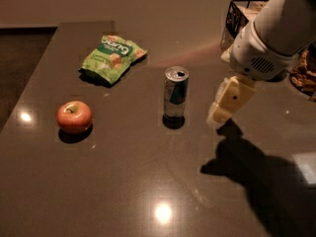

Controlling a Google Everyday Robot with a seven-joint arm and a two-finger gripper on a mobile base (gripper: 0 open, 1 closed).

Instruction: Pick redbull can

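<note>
The redbull can (pixel 176 94), slim, silver and blue with a shiny top and pull-tab, stands upright near the middle of the dark table (pixel 123 181). My gripper (pixel 217 119), cream-coloured under a white arm, hangs just to the right of the can at about its height. A small gap separates them. It holds nothing that I can see.
A red apple (pixel 74 116) sits to the left of the can. A green snack bag (pixel 112 57) lies behind it to the left. A black wire basket (pixel 239 15) stands at the back right, partly hidden by my arm. The table's left edge runs diagonally.
</note>
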